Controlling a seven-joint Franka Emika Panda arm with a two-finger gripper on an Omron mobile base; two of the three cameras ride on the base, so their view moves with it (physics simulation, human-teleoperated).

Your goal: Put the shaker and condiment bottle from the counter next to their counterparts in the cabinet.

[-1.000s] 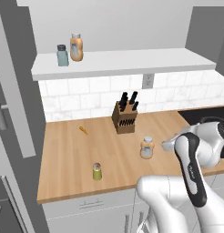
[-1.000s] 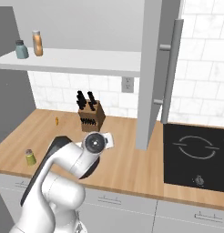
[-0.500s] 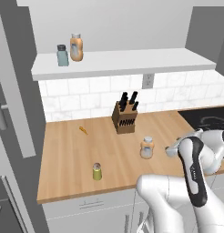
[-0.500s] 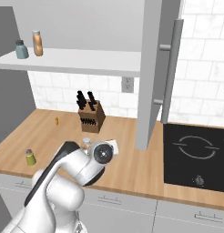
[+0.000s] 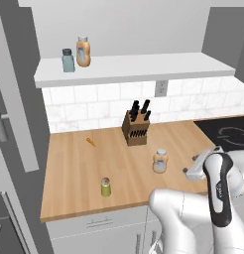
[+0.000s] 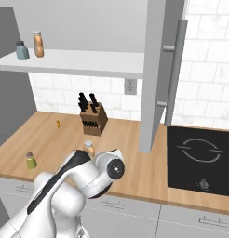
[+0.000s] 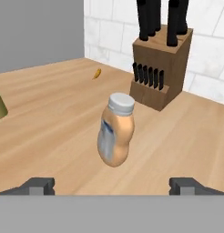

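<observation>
Now you have the gripper [image 7: 112, 184] angled down at the condiment bottle [image 7: 116, 132], upright on the tabletop [image 7: 50, 118] at twelve o'clock, jaws wide apart because nothing is grasped yet.

I read the counter [image 5: 79, 168] as matt light butcher-block wood. The condiment bottle [image 7: 115, 130] looks like smooth, slightly glossy orange-tan plastic under a pale matt cap. The knife block [image 7: 163, 68] is brown wood. The far tiled wall [image 5: 94, 106] seems glazed white ceramic, though that's hard to judge.
</observation>
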